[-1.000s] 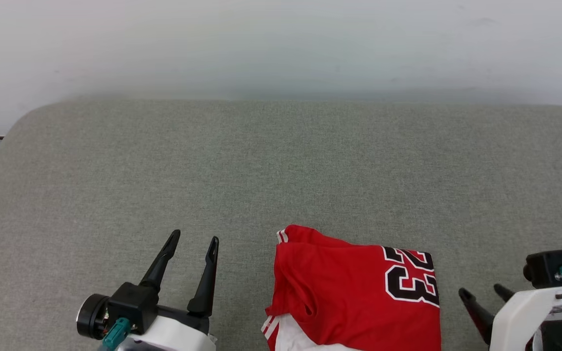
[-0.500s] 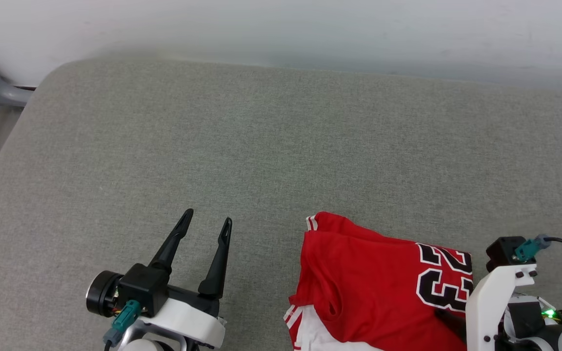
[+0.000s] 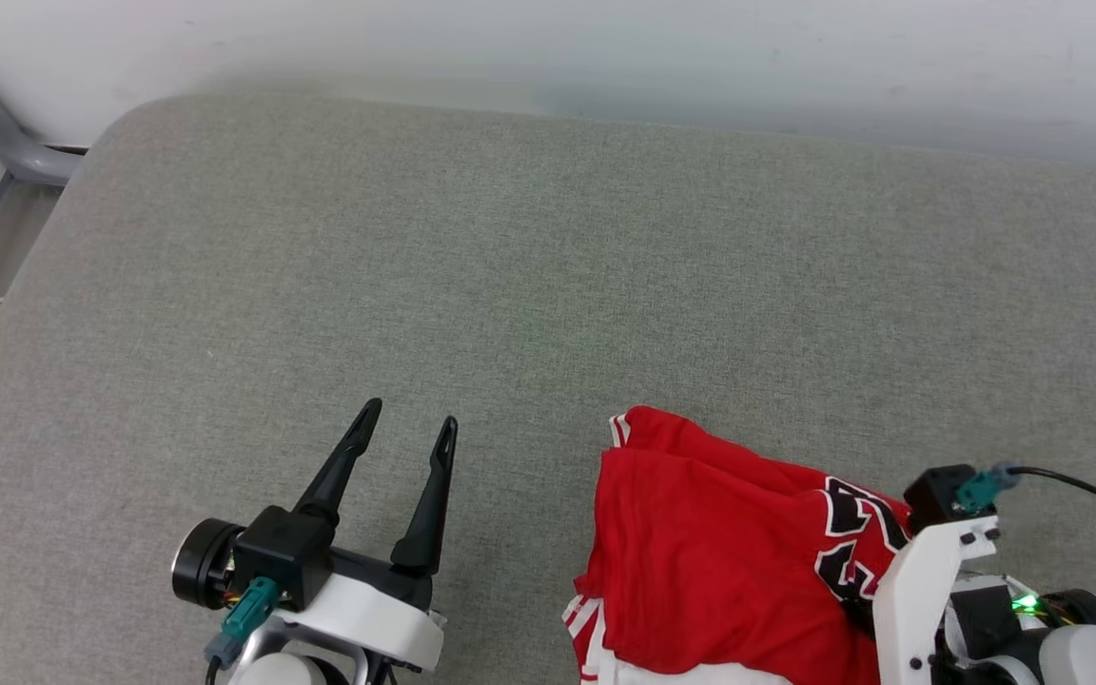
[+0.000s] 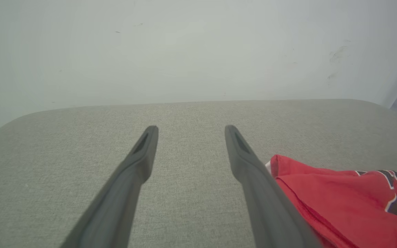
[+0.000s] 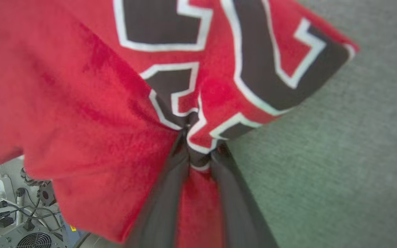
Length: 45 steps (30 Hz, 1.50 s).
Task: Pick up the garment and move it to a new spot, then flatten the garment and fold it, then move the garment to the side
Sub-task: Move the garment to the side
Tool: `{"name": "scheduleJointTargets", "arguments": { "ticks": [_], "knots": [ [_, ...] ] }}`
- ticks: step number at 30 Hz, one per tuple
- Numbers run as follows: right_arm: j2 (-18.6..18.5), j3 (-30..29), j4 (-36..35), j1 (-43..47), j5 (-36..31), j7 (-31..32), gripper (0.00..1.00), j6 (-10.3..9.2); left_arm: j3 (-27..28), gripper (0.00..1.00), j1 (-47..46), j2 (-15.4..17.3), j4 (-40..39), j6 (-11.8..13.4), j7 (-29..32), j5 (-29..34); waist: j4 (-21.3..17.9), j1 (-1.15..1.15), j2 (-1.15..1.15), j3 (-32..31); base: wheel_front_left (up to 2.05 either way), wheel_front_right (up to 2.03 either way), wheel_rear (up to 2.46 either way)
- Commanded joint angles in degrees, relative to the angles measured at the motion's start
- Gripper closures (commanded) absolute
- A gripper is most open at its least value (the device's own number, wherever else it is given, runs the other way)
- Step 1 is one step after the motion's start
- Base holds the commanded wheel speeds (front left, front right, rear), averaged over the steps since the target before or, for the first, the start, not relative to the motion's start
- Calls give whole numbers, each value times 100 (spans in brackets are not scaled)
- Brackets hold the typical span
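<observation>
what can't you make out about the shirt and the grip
Right wrist view: the right gripper tips are buried in garment folds; the lettering is cropped and blurred.
Head view: the garment's near part runs off the bottom edge; the white wrist mount covers its right side.
Left wrist view: the frame's right edge cuts the garment.

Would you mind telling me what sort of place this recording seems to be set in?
Probably a robotics lab or test room rather than a home: a grey fabric-padded worktop stands against a bare white wall, with a fan-vented equipment box nearby.
</observation>
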Motion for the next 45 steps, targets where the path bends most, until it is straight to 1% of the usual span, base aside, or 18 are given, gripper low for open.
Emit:
{"name": "scheduleJointTargets", "arguments": {
  "ticks": [1,6,11,16,21,23,25,27,29,33,40,45],
  "knots": [
    [-1,94,239,79,-19,-32,100,-10,10,0,-57,-7,1,-12,-11,4,-16,0,0,-11,0,0,0],
    [-400,240,176,-187,-198,-438,100,-14,51,0,-15,-27,-1,-12,-11,8,-123,0,0,-93,0,0,0],
    [-1047,700,-160,-497,-484,-711,100,-11,24,0,22,-3,-33,-12,-11,-62,-386,0,0,-127,0,0,0],
    [-1943,1277,-527,-957,-667,-720,100,-10,-89,0,-97,71,-143,-12,-11,-85,-819,0,0,-49,0,0,0],
    [-2943,1685,-606,-1479,-723,-829,100,-10,-371,0,-292,146,-266,-12,-11,-86,-1260,0,0,188,0,0,0],
    [-3336,1828,-541,-1711,-800,-982,100,-10,-491,0,-398,178,-305,-11,-11,-98,-1428,0,0,346,0,0,0],
    [-3666,1974,-426,-1996,-980,-1269,100,-10,-629,0,-536,247,-324,-12,-11,-105,-1597,0,0,544,0,0,0],
    [-3892,2086,-205,-2213,-1060,-1543,100,-10,-773,0,-703,332,-348,-11,-10,-87,-1751,0,0,766,0,0,0],
    [-4062,2097,81,-2444,-1137,-1801,100,-10,-925,0,-888,400,-360,-11,-11,-74,-1857,0,0,972,0,0,0],
    [-4217,2028,659,-2778,-1243,-2243,100,-10,-1090,0,-1171,519,-439,-11,-11,-48,-2020,0,0,1354,0,0,0],
    [-4297,1552,1719,-3145,-1456,-2893,100,-10,-1204,0,-1443,698,-707,-11,-11,48,-2147,0,0,1861,0,0,0],
    [-4251,999,2405,-3273,-1703,-3260,100,-10,-1218,0,-1535,803,-928,-11,-11,104,-2159,0,0,2131,0,0,0]
  ]
}}
